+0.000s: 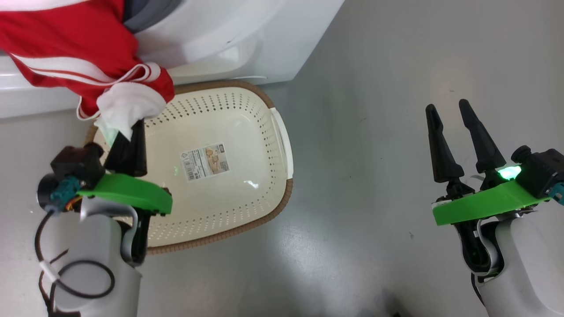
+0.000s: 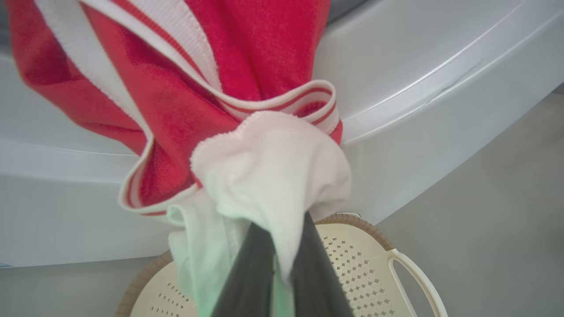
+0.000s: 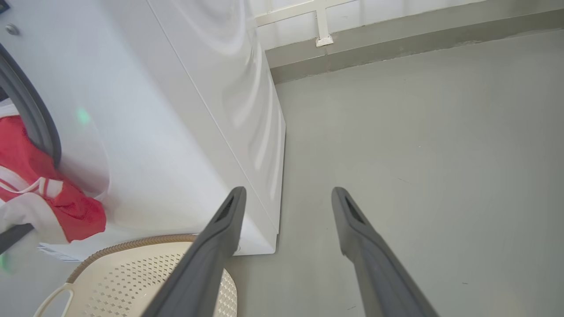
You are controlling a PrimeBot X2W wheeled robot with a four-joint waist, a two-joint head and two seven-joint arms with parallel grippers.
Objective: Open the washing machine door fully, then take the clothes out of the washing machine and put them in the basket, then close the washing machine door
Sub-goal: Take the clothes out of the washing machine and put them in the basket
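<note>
The left end effector (image 1: 128, 140) sits at the lower left of the head view. Its two dark fingers (image 1: 137, 152) are pressed close together and pinch a white fold of the clothes (image 1: 66, 48). In the left wrist view the cloth bunches over both fingertips. The left wrist bracket (image 1: 128, 193), bright green, sits above the pale left forearm (image 1: 97, 259), where a black cable (image 1: 83, 281) loops. The right end effector (image 1: 447, 108) hangs at the lower right with nothing in it, its fingers spread apart and pointing up the view, leaning slightly left. The right wrist bracket (image 1: 484, 204) is also green, with a lit green lamp (image 1: 509, 171) beside it.
</note>
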